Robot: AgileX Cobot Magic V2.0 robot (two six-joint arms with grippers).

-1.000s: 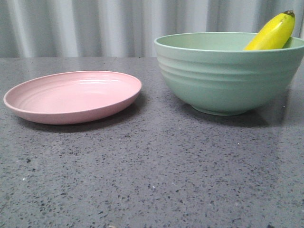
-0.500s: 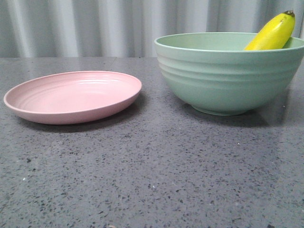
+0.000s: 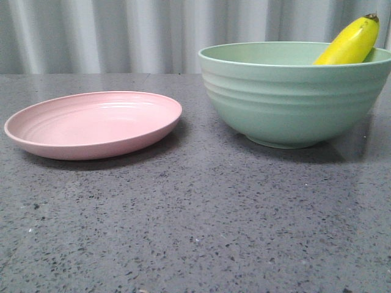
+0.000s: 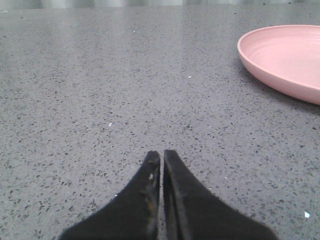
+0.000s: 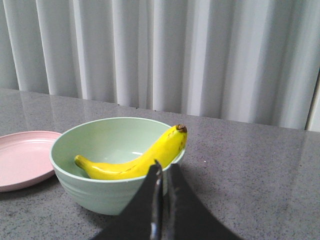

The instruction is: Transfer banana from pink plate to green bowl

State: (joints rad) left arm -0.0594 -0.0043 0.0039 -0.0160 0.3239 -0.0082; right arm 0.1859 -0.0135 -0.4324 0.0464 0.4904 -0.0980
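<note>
Banana: the shiny yellow curved plastic banana (image 5: 137, 161) lies inside the big pale green ridged bowl (image 3: 287, 97), not on the plate.
Banana's long line: it runs across the bowl, low at one end and high at the other.
Banana's ends: the greenish stem end sits down on the bowl's floor, on the side nearer the plate; the dark tip (image 3: 371, 17) leans on the far rim and pokes up above it, away from the plate.
Plate: the flat round pale pink plate (image 3: 91, 125) has nothing on it and sits beside the bowl, not touching it.
Right gripper: the black right gripper (image 5: 162, 172) is pressed shut with nothing in it; it hangs in front of the bowl, a little above the rim.
Banana from the right gripper: straight ahead and a bit lower, lying sideways across the way the gripper points.
Left gripper: the black left gripper (image 4: 162, 159) is pressed shut and empty, low over the grey speckled stone table (image 3: 195, 232).
Plate from the left gripper: ahead and off to one side, apart from it.
Nearer arm: the right arm is much nearer the banana.
Job: it looks done, since the banana rests in the bowl.
</note>
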